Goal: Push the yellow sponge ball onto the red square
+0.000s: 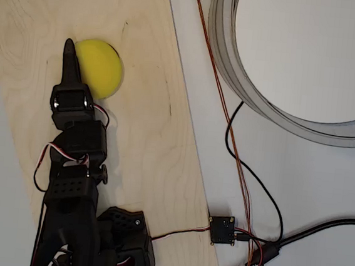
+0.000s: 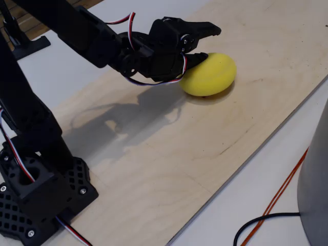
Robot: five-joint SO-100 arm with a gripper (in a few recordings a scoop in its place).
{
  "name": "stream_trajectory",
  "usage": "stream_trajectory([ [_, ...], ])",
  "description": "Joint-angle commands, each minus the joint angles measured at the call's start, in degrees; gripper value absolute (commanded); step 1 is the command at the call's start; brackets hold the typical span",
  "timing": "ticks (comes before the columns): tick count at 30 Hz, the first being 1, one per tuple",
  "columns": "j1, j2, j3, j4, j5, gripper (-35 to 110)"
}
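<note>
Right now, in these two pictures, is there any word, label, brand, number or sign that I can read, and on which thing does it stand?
None can be read.
The yellow sponge ball is plain, with no print.
The black arm and its pincer show no lettering.
The wooden board shows only grain.
The small black circuit board beside the wooden board may carry markings, but they are too small to read.

A pale plywood board (image 1: 136, 104) with visible grain lies on a white surface (image 1: 323, 185), running diagonally in the overhead view. To the right of the board, a large grey ring (image 1: 234, 69) rests on the white surface. Between the board and the ring run thin orange wires (image 1: 217, 80) and a black cable (image 1: 265, 198). Just beside the board's lower right edge sits a small black circuit box (image 1: 222, 230). Light is bright and even, casting soft shadows on the board.
</note>
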Motion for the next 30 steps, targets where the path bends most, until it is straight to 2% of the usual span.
stream_trajectory([
  [1,0.4,3.8,0.9,-0.6,-1.1,20],
  [16,5.1,12.6,2.4,-1.1,-5.7,21],
  [30,12.0,5.3,1.4,-8.9,-9.5,21],
])
